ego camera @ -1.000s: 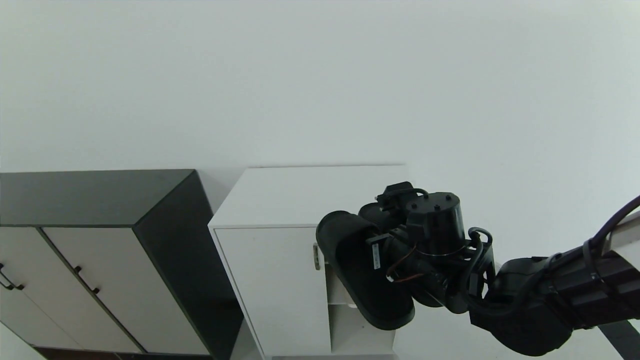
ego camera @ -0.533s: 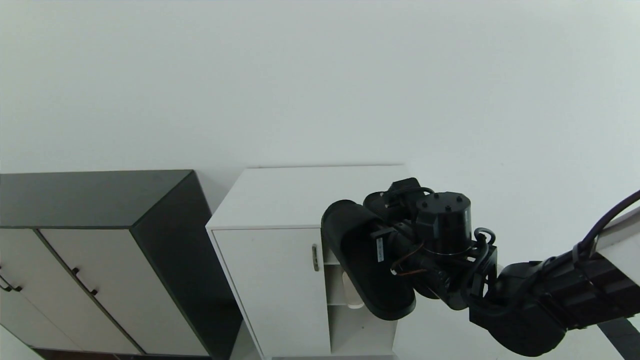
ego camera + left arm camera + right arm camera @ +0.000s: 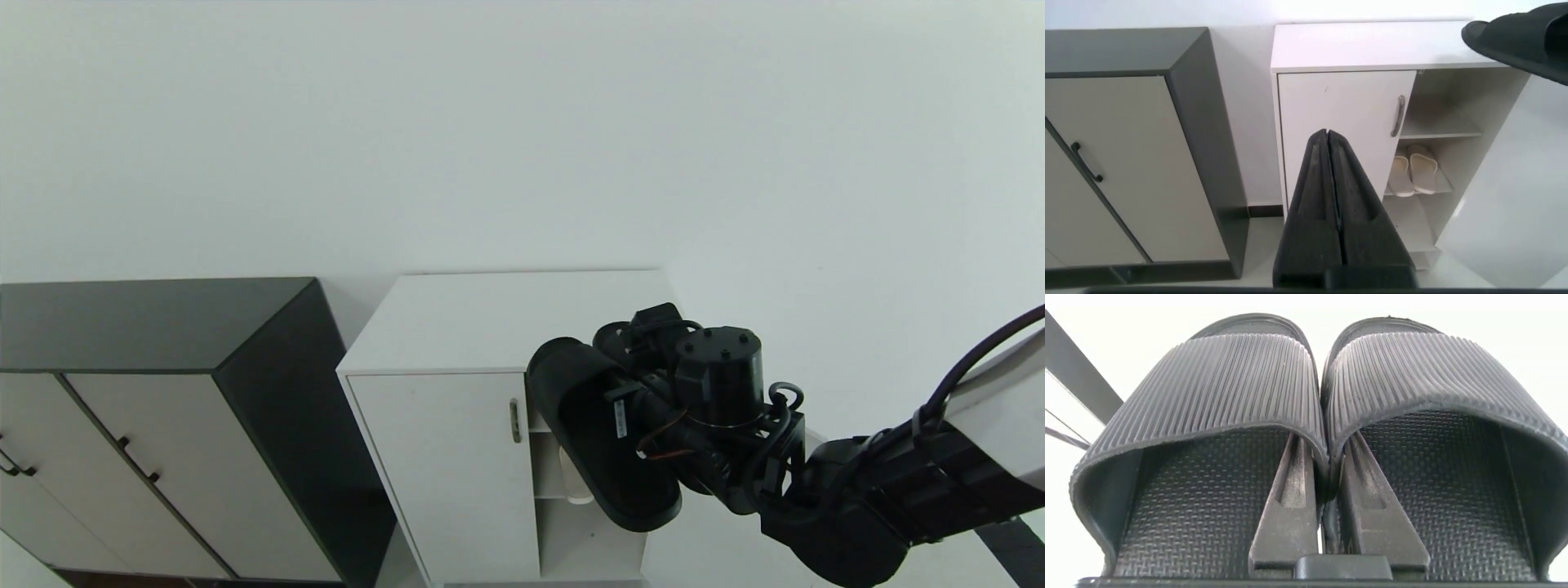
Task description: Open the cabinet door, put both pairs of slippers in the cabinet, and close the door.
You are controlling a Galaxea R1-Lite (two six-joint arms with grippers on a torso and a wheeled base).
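A pair of black slippers [image 3: 600, 445] is held by the right fingers [image 3: 1290, 498]. The two inner sides of the slippers are pinched together between them, and the toes stick out past the fingers. The left fingers [image 3: 1315, 196] are pressed shut with nothing in them.

The white cabinet [image 3: 490, 318] is seen in front of both sets of fingers. Its open side is just past the black slippers. A pair of white slippers [image 3: 1419, 173] is seen lying inside, with a shelf [image 3: 1445, 129] above them.

The black slippers are wide and are held tilted. If they are pushed in crooked, they could be knocked on the shut door [image 3: 441, 465] or a shelf edge. Then they could be pulled out of the pinch and dropped. The white slippers could also be shoved if the black ones are set down on them.
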